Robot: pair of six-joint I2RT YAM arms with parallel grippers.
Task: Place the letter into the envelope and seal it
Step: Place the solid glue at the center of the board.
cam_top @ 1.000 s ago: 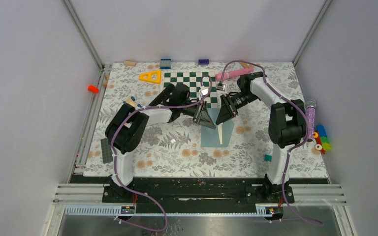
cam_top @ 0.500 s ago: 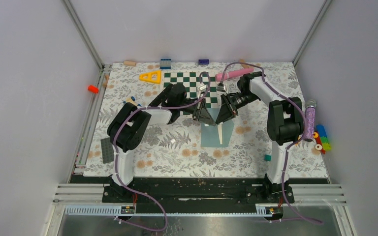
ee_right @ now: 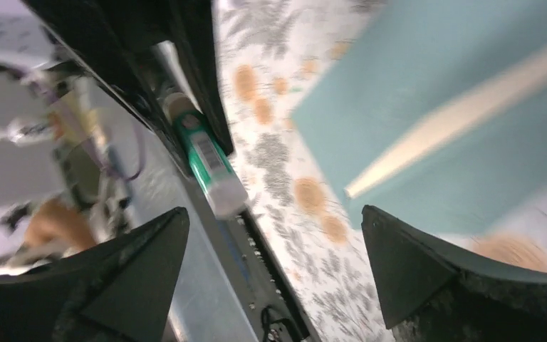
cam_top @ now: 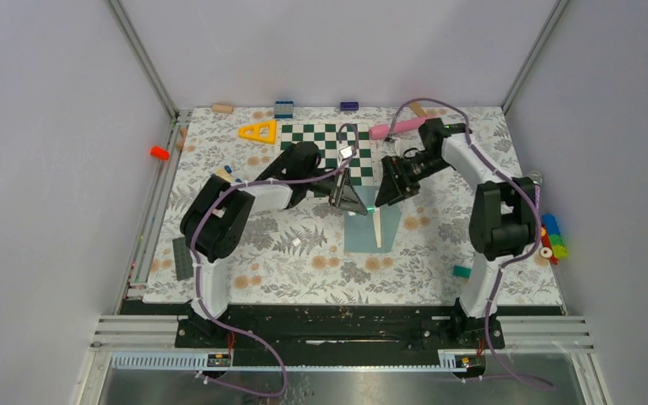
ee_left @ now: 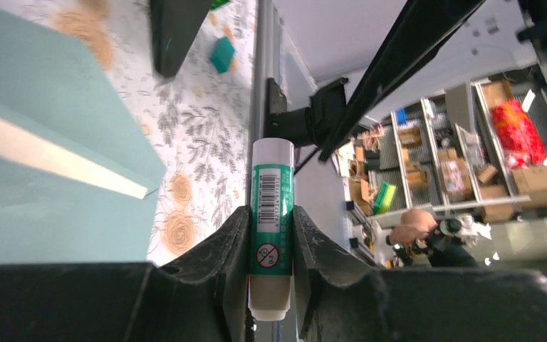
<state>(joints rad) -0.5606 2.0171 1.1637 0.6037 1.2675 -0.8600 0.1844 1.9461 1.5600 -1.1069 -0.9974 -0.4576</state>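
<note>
The teal envelope (cam_top: 363,232) (ee_left: 35,121) (ee_right: 463,78) lies flat on the flowered mat, just in front of both grippers. A narrow cream strip (cam_top: 377,229) (ee_left: 57,162) (ee_right: 456,114) runs across it; I cannot tell whether it is the letter's edge, and no other part of the letter shows. My left gripper (cam_top: 351,201) (ee_left: 271,214) is shut on a green glue stick (ee_left: 271,203) (ee_right: 205,162) with a barcode and a white cap, held above the envelope's far edge. My right gripper (cam_top: 386,192) (ee_right: 274,214) stands wide open beside the stick, with nothing between its fingers.
A green-white chessboard (cam_top: 316,139) lies behind the grippers, with a yellow triangle (cam_top: 257,132) to its left and a pink cylinder (cam_top: 401,126) to its right. A dark studded baseplate (cam_top: 182,257) sits at the mat's left edge and a teal block (cam_top: 461,271) front right. Coloured pieces (cam_top: 550,238) lie off the right edge.
The right gripper has opened off the glue stick and drawn back to the right. The left gripper has closed on the stick and holds it alone.
</note>
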